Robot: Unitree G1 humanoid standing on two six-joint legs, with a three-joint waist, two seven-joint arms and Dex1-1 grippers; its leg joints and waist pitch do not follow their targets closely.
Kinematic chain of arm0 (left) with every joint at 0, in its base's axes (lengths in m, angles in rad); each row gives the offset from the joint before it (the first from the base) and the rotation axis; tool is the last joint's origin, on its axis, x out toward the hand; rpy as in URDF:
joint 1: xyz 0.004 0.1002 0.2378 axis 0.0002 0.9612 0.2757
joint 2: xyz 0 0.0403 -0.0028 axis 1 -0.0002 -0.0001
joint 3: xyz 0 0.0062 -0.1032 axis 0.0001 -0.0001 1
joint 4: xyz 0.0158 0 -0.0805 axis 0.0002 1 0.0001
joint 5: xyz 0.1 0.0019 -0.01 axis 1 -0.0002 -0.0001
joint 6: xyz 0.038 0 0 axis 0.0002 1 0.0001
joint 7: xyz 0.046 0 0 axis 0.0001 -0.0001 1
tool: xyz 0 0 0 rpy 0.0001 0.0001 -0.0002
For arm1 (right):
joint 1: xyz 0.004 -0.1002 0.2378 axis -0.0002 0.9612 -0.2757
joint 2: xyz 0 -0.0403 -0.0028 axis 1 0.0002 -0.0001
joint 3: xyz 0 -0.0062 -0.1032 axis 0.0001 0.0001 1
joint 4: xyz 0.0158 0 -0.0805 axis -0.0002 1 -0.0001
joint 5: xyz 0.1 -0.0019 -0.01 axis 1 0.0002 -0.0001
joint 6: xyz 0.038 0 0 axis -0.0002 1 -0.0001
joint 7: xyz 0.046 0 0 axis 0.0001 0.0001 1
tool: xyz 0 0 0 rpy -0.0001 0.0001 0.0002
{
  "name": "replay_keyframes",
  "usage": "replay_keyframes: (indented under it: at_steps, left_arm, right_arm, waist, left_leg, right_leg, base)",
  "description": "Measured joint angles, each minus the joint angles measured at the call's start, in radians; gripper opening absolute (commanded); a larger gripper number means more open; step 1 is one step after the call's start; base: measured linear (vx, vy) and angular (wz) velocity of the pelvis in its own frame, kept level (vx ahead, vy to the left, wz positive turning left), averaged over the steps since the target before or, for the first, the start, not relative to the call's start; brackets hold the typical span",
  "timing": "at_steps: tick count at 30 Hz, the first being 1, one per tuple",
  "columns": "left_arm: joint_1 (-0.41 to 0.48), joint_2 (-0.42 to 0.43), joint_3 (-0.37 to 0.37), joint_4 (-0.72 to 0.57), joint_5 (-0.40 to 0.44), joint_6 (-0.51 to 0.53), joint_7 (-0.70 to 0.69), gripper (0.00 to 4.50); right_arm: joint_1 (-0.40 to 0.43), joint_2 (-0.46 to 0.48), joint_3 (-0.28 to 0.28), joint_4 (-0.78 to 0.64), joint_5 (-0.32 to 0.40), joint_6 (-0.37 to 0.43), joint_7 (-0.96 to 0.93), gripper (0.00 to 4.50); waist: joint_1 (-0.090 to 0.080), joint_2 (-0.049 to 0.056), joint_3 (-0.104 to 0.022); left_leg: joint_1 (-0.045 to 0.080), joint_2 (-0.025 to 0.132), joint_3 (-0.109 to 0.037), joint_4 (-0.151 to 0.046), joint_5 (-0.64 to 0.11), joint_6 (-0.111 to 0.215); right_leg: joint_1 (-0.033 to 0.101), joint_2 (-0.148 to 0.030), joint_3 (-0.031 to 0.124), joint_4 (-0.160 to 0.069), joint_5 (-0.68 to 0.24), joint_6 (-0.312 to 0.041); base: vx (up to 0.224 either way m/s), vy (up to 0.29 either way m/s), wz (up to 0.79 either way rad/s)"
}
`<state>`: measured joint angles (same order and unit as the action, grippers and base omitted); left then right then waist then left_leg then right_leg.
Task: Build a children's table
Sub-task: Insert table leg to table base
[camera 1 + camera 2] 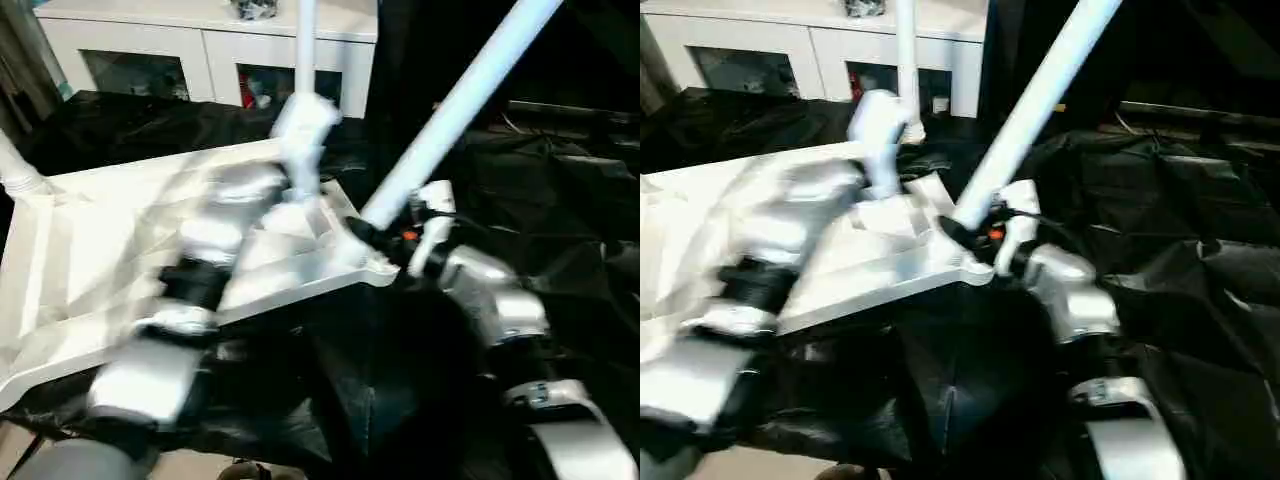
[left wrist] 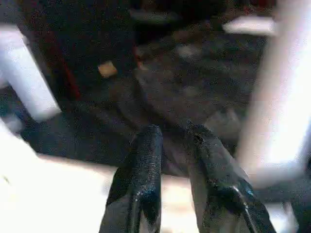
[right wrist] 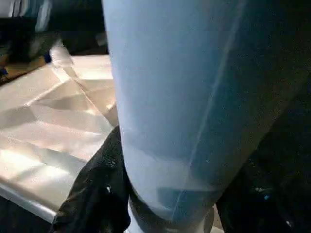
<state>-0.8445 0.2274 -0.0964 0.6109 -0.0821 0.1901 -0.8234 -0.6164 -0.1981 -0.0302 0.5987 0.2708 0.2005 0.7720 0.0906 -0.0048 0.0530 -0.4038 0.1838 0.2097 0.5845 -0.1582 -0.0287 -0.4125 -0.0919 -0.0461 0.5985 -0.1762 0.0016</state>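
Nearest the camera, the two silver forearms reach forward over black sheeting (image 1: pixel 560 200). Just right of the picture's centre, the right gripper (image 1: pixel 385 238) is closed around the thick lower end of a tilted leg (image 1: pixel 455 110), just above the near right corner socket (image 1: pixel 372 262) of the table top (image 1: pixel 90 260). The right wrist view is filled by that tube, with black fingers (image 3: pixel 95 189) pressed against its side. The leg leans away toward one o'clock, so it is not yet square in the socket.

The left gripper (image 2: pixel 170 165) hovers over the top near an upright leg (image 1: pixel 306 60) at twelve o'clock. Its two fingers stand a little apart with nothing between them.

The table top lies underside up, its ribs showing, spreading from centre toward nine o'clock. A third leg (image 1: pixel 15 170) rises at its far left corner, toward ten o'clock.

Farthest off, at eleven to twelve o'clock, stands a white cabinet (image 1: pixel 200 45) with glass doors.

The leg looks like hollow plastic: light, stiff and smooth, so it may slip or twist under a loose hold. A grip low on the thick end, close to the socket, seems best for steering it upright. The top looks light too and may slide on the sheeting when pushed, so bracing it with the free gripper near that corner would likely help.
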Motion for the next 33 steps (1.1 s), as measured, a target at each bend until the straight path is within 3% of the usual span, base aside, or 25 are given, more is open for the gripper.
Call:
replay_keyframes:
  at_steps: [5, 8, 20, 25, 33]
  left_arm:
    - [0.097, 0.051, -0.083, -0.06, -0.011, 0.075, -0.199, 1.59]
    - [0.11, 0.054, -0.142, -0.062, -0.007, 0.095, -0.244, 1.8]
    - [0.104, 0.03, -0.209, 0.093, 0.105, 0.084, -0.144, 1.97]
    - [0.087, 0.016, -0.194, 0.115, 0.107, 0.125, -0.126, 1.97]
    - [0.074, 0.007, -0.184, 0.145, 0.097, 0.139, -0.133, 1.25]
  right_arm:
    - [-0.016, -0.057, 0.001, -0.001, -0.011, 0.055, 0.0, 1.87]
    - [-0.019, -0.08, 0.006, -0.01, -0.026, 0.081, 0.008, 1.87]
    - [-0.015, -0.102, 0.028, -0.047, -0.031, 0.126, 0.023, 1.87]
    - [-0.014, -0.103, 0.036, -0.049, -0.034, 0.139, 0.024, 1.87]
    - [-0.007, -0.105, 0.039, -0.069, -0.038, 0.144, 0.032, 1.87]
  waist:
    - [0.005, -0.001, 0.001]
    - [0.005, -0.001, 0.001]
    - [-0.002, 0.0, 0.001]
    - [-0.002, 0.0, 0.001]
    - [-0.002, 0.0, 0.001]
  left_leg:
    - [0.0, 0.0, 0.0, 0.002, 0.0, 0.0]
    - [0.0, 0.0, 0.0, 0.003, 0.0, 0.0]
    - [0.002, 0.0, 0.0, 0.003, 0.001, -0.001]
    - [0.002, 0.0, 0.0, 0.004, 0.001, -0.001]
    - [0.002, 0.0, 0.0, 0.005, 0.001, -0.001]
  right_leg:
    - [0.0, 0.0, 0.0, 0.002, 0.0, 0.0]
    - [0.0, 0.0, 0.001, 0.004, 0.0, 0.0]
    - [0.0, 0.0, 0.001, 0.006, 0.0, 0.0]
    - [0.0, 0.0, 0.001, 0.007, 0.0, 0.0]
    - [0.0, 0.0, 0.001, 0.008, 0.0, 0.0]
  base:
    - [0.0, 0.0, 0.0]
    - [0.0, 0.0, 0.0]
    - [0.0, 0.0, 0.0]
    - [0.0, 0.0, 0.0]
    - [0.0, 0.0, 0.0]
